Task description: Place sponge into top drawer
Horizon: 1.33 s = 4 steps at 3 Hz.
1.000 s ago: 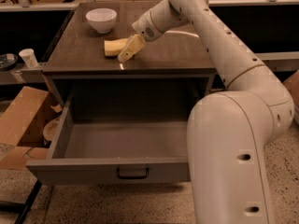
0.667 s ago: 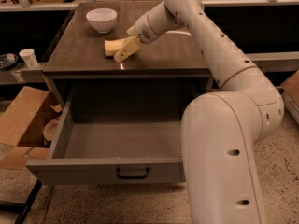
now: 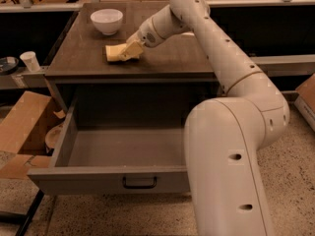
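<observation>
The pale-yellow sponge (image 3: 113, 53) lies on the dark table top (image 3: 167, 58), left of centre and just in front of the white bowl. My gripper (image 3: 133, 49) is down at the sponge's right end and overlaps it. The top drawer (image 3: 98, 180) is pulled wide open below the table, with its dark bar handle (image 3: 140, 182) at the centre of the front panel. Its inside shows nothing in the part I can see. My arm hides its right part.
A white bowl (image 3: 107, 20) stands at the table's back left. A white paper cup (image 3: 30, 61) stands on a low shelf at the left. Cardboard boxes (image 3: 22, 132) lie on the floor left of the drawer. My arm's large lower segment (image 3: 231, 171) fills the right foreground.
My gripper has shifted a little to the left over the sponge's right end. The sponge stays on the table top. The drawer stays open.
</observation>
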Available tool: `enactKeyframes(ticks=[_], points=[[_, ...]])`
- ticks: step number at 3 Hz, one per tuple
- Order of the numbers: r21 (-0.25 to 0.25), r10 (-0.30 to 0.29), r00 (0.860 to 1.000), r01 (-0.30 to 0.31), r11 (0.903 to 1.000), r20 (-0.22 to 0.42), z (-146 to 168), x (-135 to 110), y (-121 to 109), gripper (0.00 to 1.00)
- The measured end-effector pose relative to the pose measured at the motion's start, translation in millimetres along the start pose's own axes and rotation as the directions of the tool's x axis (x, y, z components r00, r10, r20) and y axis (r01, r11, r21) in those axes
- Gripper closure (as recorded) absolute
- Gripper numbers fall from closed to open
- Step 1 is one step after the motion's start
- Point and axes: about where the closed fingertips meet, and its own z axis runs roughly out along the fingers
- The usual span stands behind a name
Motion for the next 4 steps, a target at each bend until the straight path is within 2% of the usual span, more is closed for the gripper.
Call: enactKeyframes(ticks=[1,2,3,4], points=[[0.003,-0.002,1.0,0.002,1.0,0.001,-2,-1,1,0.94],[0.04,-0.031,0.999,0.031,0.9987,0.014,-31,-7,13,1.0],[0.115,-0.039,0.997,0.031,0.9928,0.071,-98,-23,41,1.0],[0.086,0.017,0.997,-0.023,0.996,0.077,-124,5,87,1.0]])
